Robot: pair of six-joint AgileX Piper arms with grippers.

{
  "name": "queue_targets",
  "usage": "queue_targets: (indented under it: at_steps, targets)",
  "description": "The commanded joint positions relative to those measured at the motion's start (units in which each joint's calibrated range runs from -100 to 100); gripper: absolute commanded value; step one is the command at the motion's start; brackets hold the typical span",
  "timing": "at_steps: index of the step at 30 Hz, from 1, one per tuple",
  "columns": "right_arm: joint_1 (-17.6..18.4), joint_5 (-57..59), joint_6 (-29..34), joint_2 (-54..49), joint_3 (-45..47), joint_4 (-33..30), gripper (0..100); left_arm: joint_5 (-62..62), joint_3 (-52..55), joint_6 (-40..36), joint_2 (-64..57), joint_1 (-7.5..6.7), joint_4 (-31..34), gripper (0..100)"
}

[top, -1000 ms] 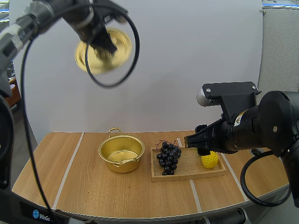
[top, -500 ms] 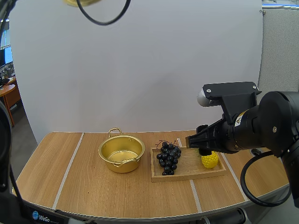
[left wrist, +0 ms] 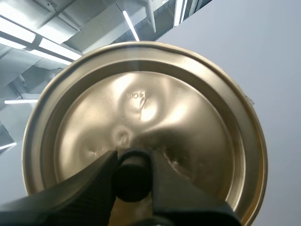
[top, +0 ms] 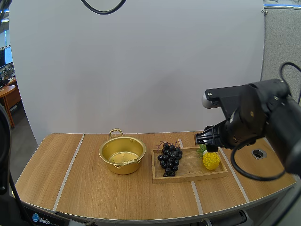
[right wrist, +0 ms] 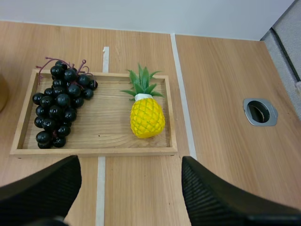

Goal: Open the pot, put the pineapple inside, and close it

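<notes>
Since a second ago, when the left arm was holding the gold lid (left wrist: 141,117) high over the far left of the table (top: 94,188), it has carried the lid up out of the high view. The left gripper (left wrist: 133,165) still pinches the lid's black knob (left wrist: 133,178) between its fingers, with the lid's top facing the wrist camera. That leaves the pot (top: 122,154) standing open, left of the wooden tray (top: 188,178), so the first step looks done.

The right arm has shifted too. A second ago it was closer to the near edge, with its gripper low over the tray's right end. Now the arm has drawn back and turned, and the right gripper (top: 205,140) hangs above the pineapple (top: 210,160). How far above is hard to judge from this angle. In the right wrist view its fingers (right wrist: 221,197) stand wide apart and hold nothing.

The pineapple (right wrist: 147,117) lies at the right end of the tray (right wrist: 94,151), leaves pointing to the far side. It is apart from the bunch of grapes (right wrist: 59,103) at the left end. It is not yet grasped, so picking it up seems the step in hand.
</notes>
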Motion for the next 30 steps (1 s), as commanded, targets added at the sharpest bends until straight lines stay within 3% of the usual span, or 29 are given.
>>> queue_targets:
  at_steps: [1, 11, 18, 30]
  targets:
    - [-0.22, -4.65, 0.36, 4.06, -0.46, -0.36, 100, -1.79, -0.48, -0.59, -0.29, -0.11, 0.26, 0]
    - [-0.22, -13.34, 0.54, 18.31, -0.82, -0.25, 100, -1.79, -0.48, -0.59, -0.29, -0.11, 0.26, 0]
    - [-1.14, -12.68, -0.05, 24.6, -6.94, -0.16, 100, -1.79, -0.48, -0.59, -0.29, -0.11, 0.26, 0]
    - [-9.59, -14.5, -15.77, 33.14, -9.86, 13.74, 100, -1.79, -0.48, -0.59, -0.29, -0.11, 0.26, 0]
